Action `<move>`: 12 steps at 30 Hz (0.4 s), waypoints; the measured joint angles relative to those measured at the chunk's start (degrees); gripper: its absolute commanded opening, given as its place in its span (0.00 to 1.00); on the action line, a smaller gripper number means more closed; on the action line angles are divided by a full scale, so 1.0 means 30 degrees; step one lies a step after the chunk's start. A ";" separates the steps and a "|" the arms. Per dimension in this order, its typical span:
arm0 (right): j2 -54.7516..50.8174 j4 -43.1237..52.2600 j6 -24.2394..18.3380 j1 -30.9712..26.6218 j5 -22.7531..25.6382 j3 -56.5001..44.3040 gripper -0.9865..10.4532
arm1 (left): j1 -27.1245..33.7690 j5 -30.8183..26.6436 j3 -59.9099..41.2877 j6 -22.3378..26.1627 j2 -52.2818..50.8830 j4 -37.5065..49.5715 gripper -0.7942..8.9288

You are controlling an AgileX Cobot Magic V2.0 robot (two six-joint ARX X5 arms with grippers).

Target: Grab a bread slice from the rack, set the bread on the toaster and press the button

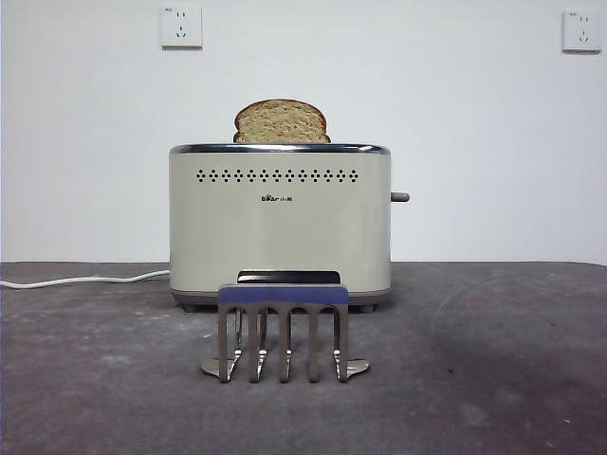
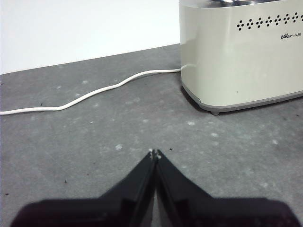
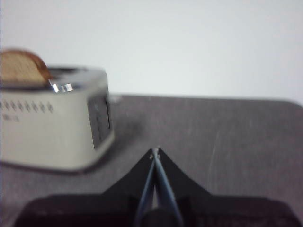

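ok I see the slice of bread [image 1: 281, 122] poking up from the toaster [image 1: 280, 223], rack [image 1: 283, 327] bare, left gripper [image 2: 155, 153] and right gripper [image 3: 155, 151] both pinched closed on nothing

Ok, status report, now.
Left gripper and right gripper shut, empty. Slice of bread in toaster; rack empty. Button unobstructed.

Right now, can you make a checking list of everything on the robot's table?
Surface: dark grey table, dusty specks.
Bread: slice of bread sits in the toaster, top poking out.
Rack: rack holds no bread, in front of the toaster.
Button: button sticks out of the toaster's side, high up.
Clutter: nothing seen.
Hands: left hand and right hand shut, holding nothing, away from the toaster.
Cables: white cord runs from the toaster across the table.
Surroundings: white wall, two sockets.
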 measured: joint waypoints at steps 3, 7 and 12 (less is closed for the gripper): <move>-0.0576 -0.0022 0.0000 0.0000 -0.0007 -0.1071 0.09 | 0.0000 -0.0007 0.0000 0.0000 0.0000 -0.0007 0.08; -0.1224 -0.0022 0.0029 0.0000 -0.0015 -0.1938 0.09 | 0.0000 0.0000 0.0000 0.0000 0.0000 0.0000 0.08; -0.1377 -0.0605 0.0153 0.0000 -0.0015 -0.2280 0.09 | 0.0000 -0.0007 0.0000 0.0000 0.0000 0.0000 0.08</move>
